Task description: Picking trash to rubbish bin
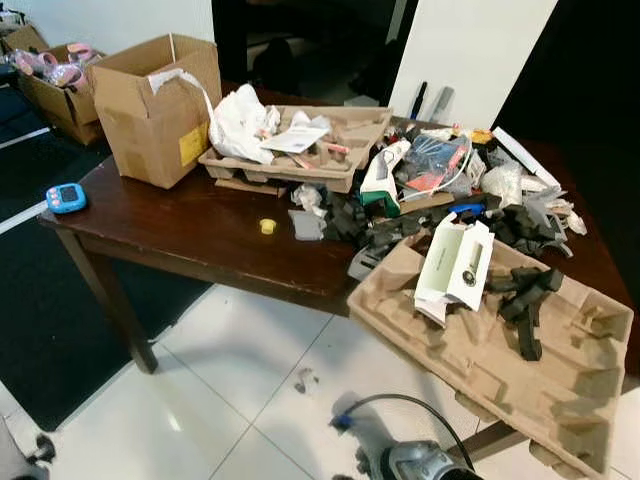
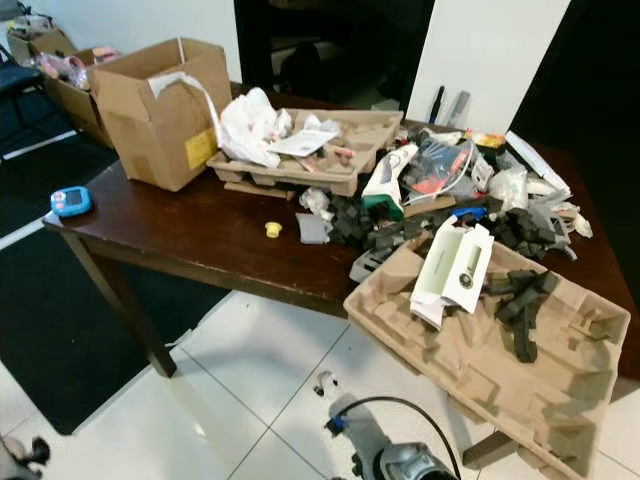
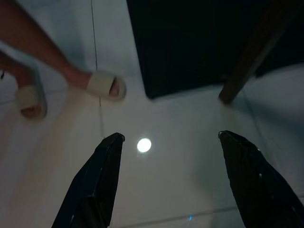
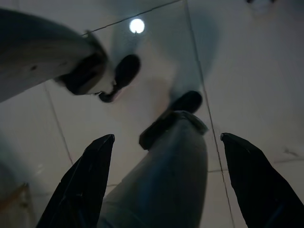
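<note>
From the head views you look down on a dark wooden table (image 1: 200, 230) heaped with trash. An open cardboard box (image 1: 155, 105) stands at the far left, and beside it a pulp tray (image 1: 340, 140) holds crumpled white paper (image 1: 240, 120). A second, larger pulp tray (image 2: 480, 360) overhangs the near right edge, its long axis running from the table's middle toward your right; in it lie a white folded carton (image 2: 452, 268) and black foam pieces (image 2: 520, 300). A small yellow cap (image 1: 267, 226) sits alone on bare wood, and a blue device (image 1: 66, 197) rests at the left corner.

Your left wrist view gives you pale floor tiles, a table leg (image 3: 251, 57) and a person's sandalled foot (image 3: 105, 85). The left gripper (image 3: 168, 142) has its fingers spread wide, holding nothing.

Your right wrist view looks down at a person's trousered legs and dark shoes over the tiles. The right gripper (image 4: 166, 142) is likewise spread wide and empty.
</note>
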`<state>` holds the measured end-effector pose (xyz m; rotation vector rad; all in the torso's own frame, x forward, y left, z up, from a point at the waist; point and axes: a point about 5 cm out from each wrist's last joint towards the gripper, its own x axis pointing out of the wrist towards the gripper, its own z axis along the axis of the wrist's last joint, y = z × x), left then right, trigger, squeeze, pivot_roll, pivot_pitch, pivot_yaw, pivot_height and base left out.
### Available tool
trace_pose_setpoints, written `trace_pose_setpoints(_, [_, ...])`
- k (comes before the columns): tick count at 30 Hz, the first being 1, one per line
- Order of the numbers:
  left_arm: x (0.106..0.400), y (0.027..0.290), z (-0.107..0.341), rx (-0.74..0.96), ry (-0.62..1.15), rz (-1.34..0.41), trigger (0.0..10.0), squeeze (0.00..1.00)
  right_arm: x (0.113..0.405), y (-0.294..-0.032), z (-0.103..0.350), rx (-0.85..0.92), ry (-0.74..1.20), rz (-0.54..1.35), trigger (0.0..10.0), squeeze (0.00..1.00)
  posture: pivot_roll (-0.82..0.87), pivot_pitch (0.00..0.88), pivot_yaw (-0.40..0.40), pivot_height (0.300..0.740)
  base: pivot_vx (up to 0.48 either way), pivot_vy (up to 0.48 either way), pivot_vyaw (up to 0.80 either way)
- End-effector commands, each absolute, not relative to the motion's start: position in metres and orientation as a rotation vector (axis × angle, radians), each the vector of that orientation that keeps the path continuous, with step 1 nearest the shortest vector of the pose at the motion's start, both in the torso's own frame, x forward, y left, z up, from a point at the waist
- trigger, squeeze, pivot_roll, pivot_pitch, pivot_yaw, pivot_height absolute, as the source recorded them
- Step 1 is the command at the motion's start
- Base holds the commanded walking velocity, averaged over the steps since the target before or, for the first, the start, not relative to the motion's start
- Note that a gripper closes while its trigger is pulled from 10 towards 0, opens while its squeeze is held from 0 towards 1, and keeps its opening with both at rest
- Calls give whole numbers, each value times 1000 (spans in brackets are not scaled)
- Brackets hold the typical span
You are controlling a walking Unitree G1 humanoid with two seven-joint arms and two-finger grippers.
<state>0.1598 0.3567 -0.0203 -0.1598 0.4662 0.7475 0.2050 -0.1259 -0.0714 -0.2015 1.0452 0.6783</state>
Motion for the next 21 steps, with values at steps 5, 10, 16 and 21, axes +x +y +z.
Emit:
trace_pose_setpoints(5, [224, 361, 45, -139, 74, 526, 10000, 0, 193, -138, -80, -199, 1092, 547, 10000, 0, 204, 88, -68, 740, 0, 0, 0])
trace_pose_setpoints(10, [275, 328, 116, -109, -214, 151, 10000, 0, 182, -150, -87, -238, 1142, 472, 10000, 0, 204, 88, -68, 740, 0, 0, -160])
trace_pose_setpoints(16, [294, 275, 185, -77, -434, -203, 10000, 0, 168, -159, -93, -246, 1183, 428, 10000, 0, 229, 87, -80, 740, 0, 0, -800])
trace_pose_setpoints(21, [296, 243, 212, -55, -495, -432, 10000, 0, 160, -161, -97, -247, 1200, 413, 10000, 0, 219, 80, -68, 740, 0, 0, -800])
